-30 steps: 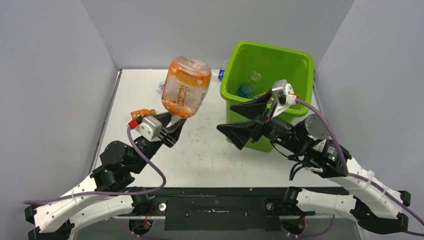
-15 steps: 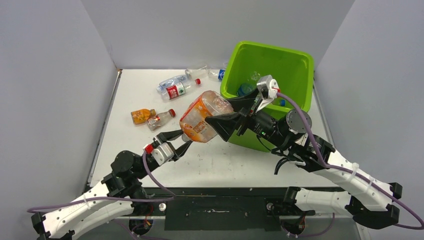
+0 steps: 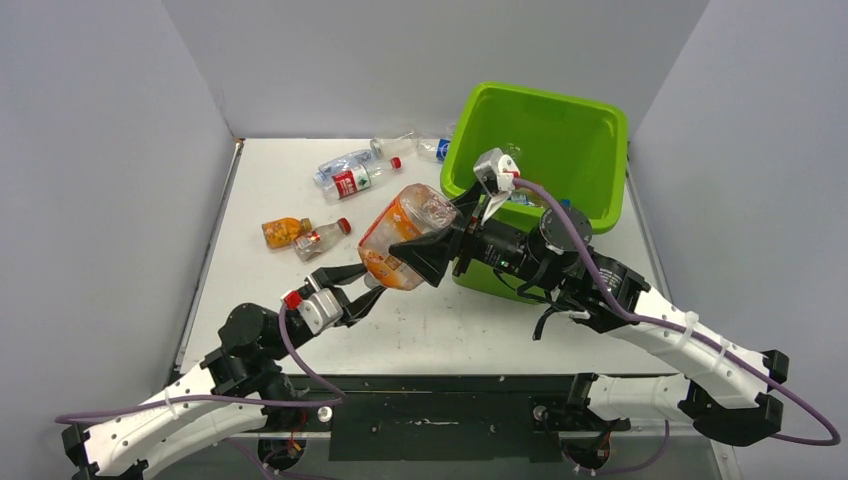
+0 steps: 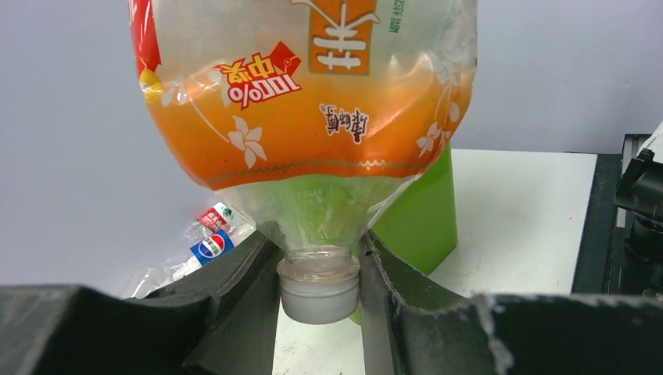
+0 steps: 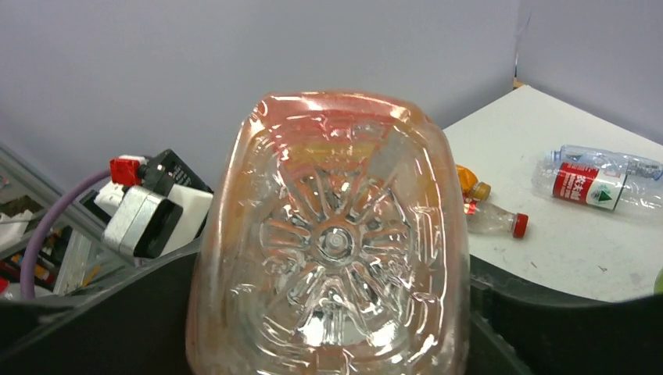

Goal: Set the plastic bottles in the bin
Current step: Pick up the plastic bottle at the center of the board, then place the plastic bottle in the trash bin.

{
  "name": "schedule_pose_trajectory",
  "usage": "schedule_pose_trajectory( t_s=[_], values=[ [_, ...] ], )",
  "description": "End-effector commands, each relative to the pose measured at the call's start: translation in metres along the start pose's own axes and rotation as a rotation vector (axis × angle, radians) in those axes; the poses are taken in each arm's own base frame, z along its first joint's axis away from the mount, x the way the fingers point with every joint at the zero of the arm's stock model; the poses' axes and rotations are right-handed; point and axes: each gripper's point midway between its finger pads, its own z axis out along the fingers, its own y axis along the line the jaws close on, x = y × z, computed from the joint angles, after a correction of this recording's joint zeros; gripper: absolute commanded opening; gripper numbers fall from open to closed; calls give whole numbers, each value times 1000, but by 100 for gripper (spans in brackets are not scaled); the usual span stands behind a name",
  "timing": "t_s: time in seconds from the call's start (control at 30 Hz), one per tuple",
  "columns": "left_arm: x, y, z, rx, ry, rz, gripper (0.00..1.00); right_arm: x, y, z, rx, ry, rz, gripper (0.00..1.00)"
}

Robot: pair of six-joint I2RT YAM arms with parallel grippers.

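Observation:
A large orange-labelled plastic bottle [image 3: 405, 235] hangs tilted in the air over the table, just left of the lime-green bin [image 3: 590, 130]. My left gripper [image 3: 358, 285] is shut on its white cap [image 4: 319, 289], with the bottle's body rising above the fingers. My right gripper [image 3: 440, 232] is open wide, with its fingers on either side of the bottle's base [image 5: 332, 242]. I cannot tell whether they touch it. Small bottles lie at the back left of the table: a red-labelled clear one [image 3: 352, 180], an orange one [image 3: 283, 231] and a red-capped clear one [image 3: 320, 238].
More clear bottles lie by the back wall, one with a Pepsi label [image 4: 207, 246]. Grey walls close in the table [image 3: 300, 200] on the left, back and right. The bin's side [image 4: 422, 219] stands close behind the held bottle.
The left arm came down a little and tilted the big bottle toward the bin. The right gripper moved left from the bin and now straddles the bottle's base.

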Motion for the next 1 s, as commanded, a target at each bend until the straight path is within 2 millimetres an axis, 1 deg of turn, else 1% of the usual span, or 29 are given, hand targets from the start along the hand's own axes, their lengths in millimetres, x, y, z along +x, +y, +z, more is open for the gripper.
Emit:
schedule_pose_trajectory(
  t_s=[0.0,0.03,0.07,0.13,0.17,0.2,0.23,0.27,0.3,0.33,0.4,0.53,0.6,0.7,0.77,0.87,0.97],
  values=[
    [-29,-5,1,34,-111,-9,0,4,10,-2,-41,49,17,61],
    [-30,-3,2,24,-116,-15,0,3,10,-2,-40,50,19,55],
    [-31,1,1,2,-117,-23,5,1,11,-3,-41,45,21,50],
    [-34,7,0,-35,-128,-39,34,-2,12,-5,-40,37,22,43],
    [-36,10,-2,-49,-132,-41,52,-5,11,-6,-37,30,20,41],
    [-37,11,-3,-58,-137,-48,67,-7,11,-7,-34,25,19,40],
    [-38,16,-4,-85,-142,-57,87,-10,11,-9,-29,14,15,39],
    [-41,19,-6,-104,-151,-65,95,-16,11,-11,-24,0,10,38],
    [-41,22,-7,-120,-153,-67,97,-22,11,-13,-18,-14,4,38],
    [-43,25,-8,-135,-157,-71,96,-29,10,-16,-5,-31,-9,37],
    [-44,33,-10,-182,-165,-77,96,-52,7,-24,35,-84,-40,37],
    [-42,57,-18,-330,-176,-85,96,-115,-5,-47,174,-229,-119,36],
    [-38,71,-23,-415,-163,-80,96,-144,-15,-60,271,-288,-162,36],
    [-35,89,-32,-524,-142,-64,96,-172,-44,-75,475,-349,-225,36],
    [-32,100,-39,-600,-131,-52,96,-180,-66,-80,623,-350,-290,35],
    [-25,115,-49,-703,-94,-20,96,-188,-94,-95,841,-360,-345,34],
    [-16,127,-58,-800,-39,12,96,-189,-109,-105,968,-381,-372,34]
  ],
)
